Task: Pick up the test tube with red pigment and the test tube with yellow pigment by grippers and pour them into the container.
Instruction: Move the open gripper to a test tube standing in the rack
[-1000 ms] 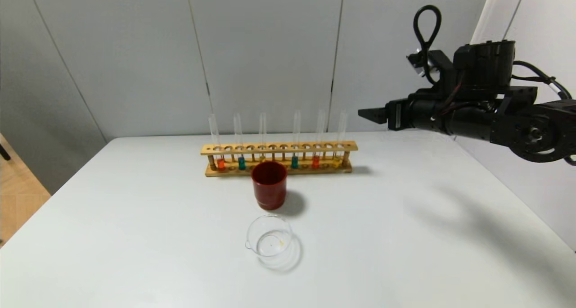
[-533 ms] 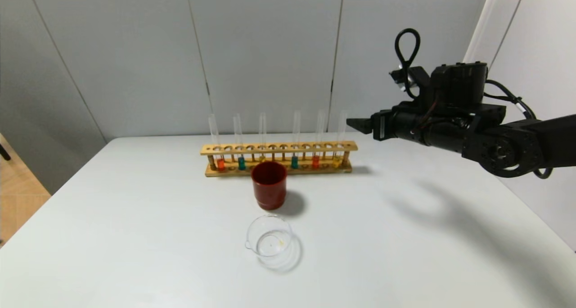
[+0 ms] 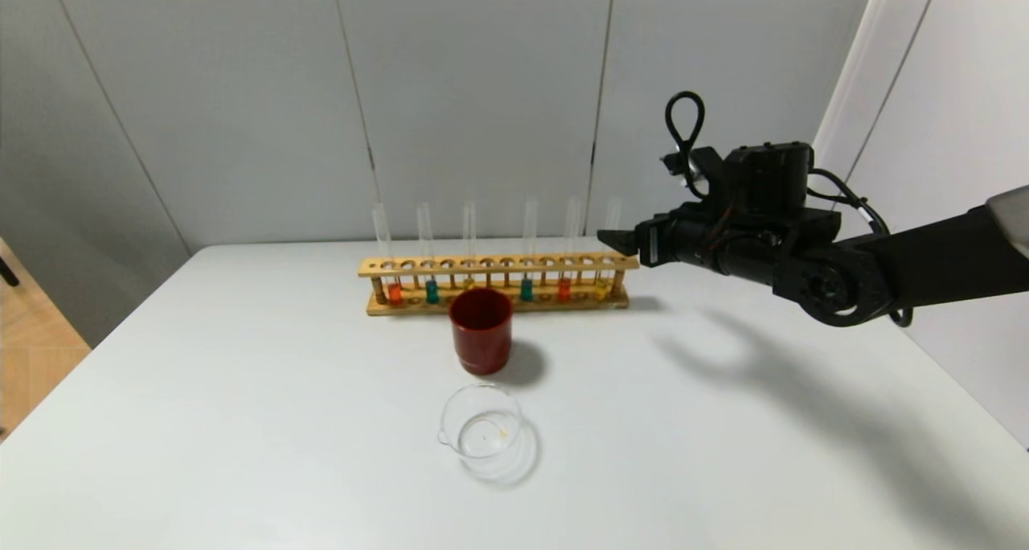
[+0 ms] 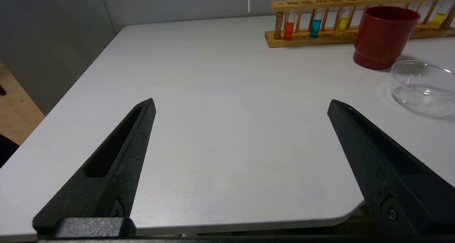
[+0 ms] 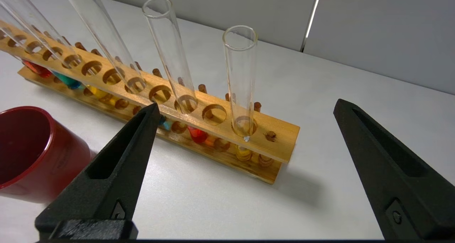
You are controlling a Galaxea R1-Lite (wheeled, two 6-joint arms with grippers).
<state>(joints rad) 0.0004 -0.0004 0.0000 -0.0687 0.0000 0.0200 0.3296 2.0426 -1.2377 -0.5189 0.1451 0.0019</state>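
Observation:
A wooden rack (image 3: 498, 265) at the table's back holds upright glass tubes. The test tube with yellow pigment (image 3: 603, 286) stands at the rack's right end, and the test tube with red pigment (image 3: 563, 289) is one tube to its left. My right gripper (image 3: 617, 241) hovers open just right of the yellow tube's upper part, touching nothing. In the right wrist view the gripper (image 5: 246, 104) frames the yellow tube (image 5: 240, 76), with the red tube (image 5: 170, 54) beside it. The clear glass container (image 3: 482, 431) sits at the front centre. My left gripper (image 4: 241, 104) is open over the table's near left corner.
A dark red cup (image 3: 481, 330) stands between the rack and the container. Other tubes in the rack hold orange (image 3: 394, 293), teal (image 3: 432, 291) and yellow liquid. Grey wall panels rise right behind the rack. The table's right side is bare.
My right arm has moved left and down, bringing its open gripper from well right of the rack to the rack's right end. Nothing else has moved.

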